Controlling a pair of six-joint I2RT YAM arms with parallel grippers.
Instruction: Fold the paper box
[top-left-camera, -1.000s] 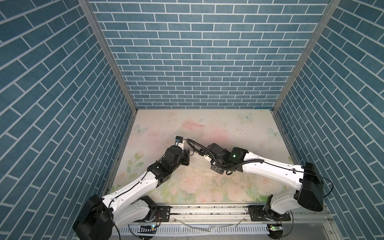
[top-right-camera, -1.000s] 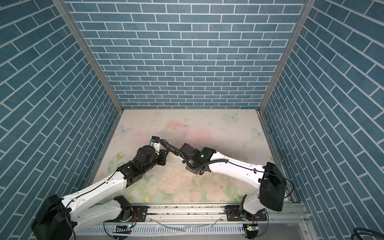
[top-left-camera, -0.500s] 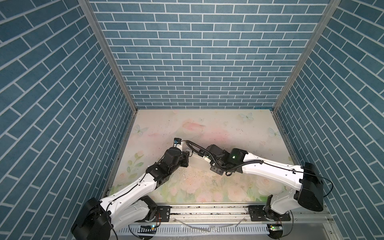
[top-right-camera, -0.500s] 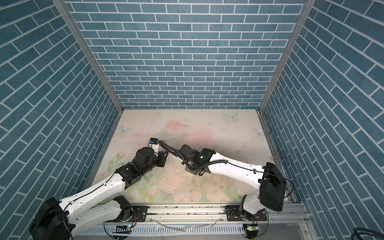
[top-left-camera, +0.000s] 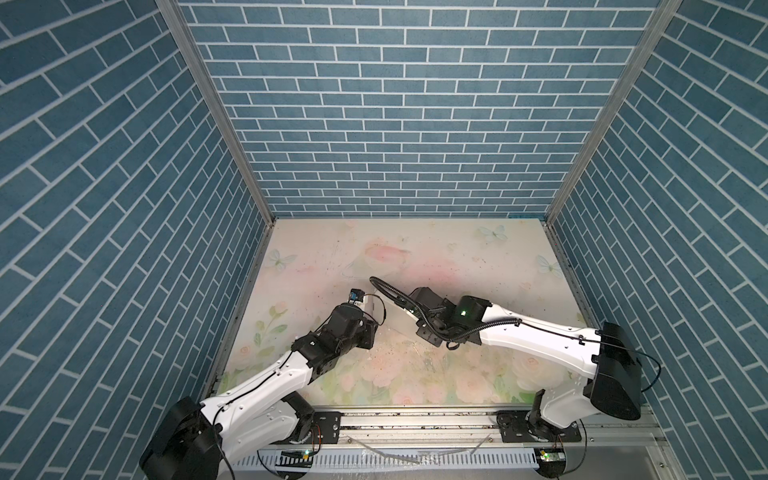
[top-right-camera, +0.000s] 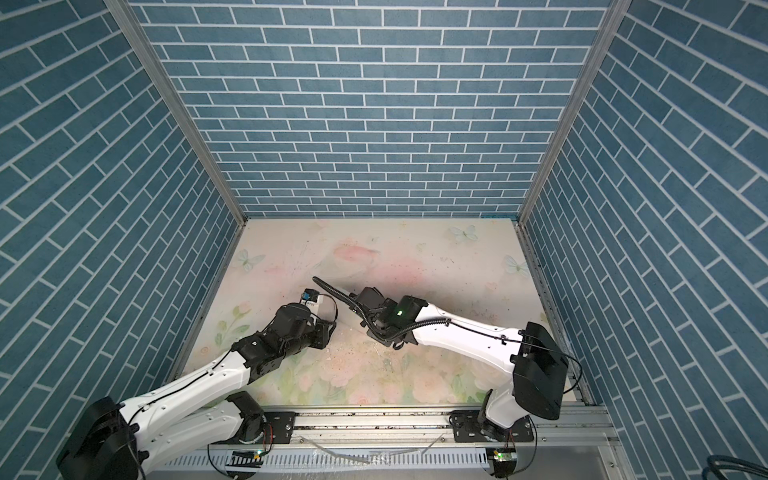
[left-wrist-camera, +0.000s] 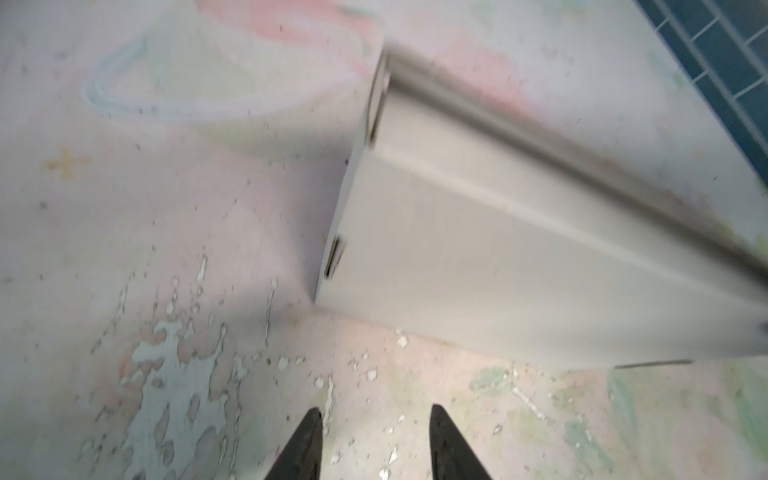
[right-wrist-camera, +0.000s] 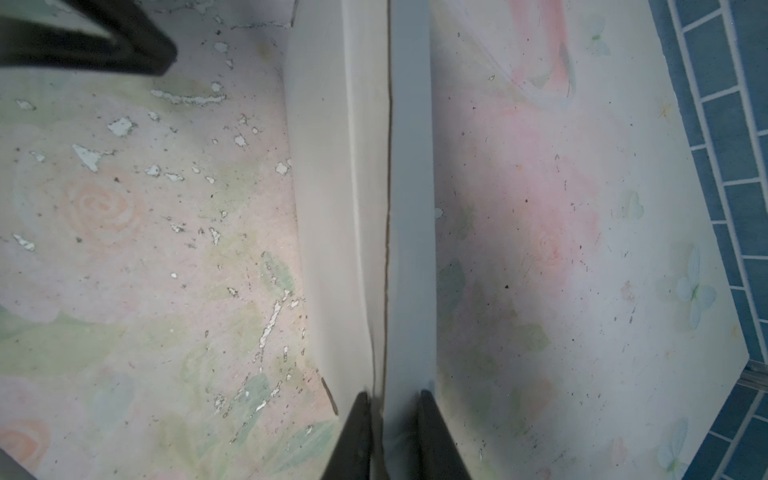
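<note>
Floral tabletop carries the paper box at its middle, between both arms. Left gripper stands partly open and empty, near the box's corner. Right gripper pinches the box's upright edge.

In both top views the paper box is all but buried under the left arm and right arm, one white sliver peeking out! Left wrist view: box blurred, cut by the edge. Left pincer, right pincer: tips only, rest cropped.
</note>
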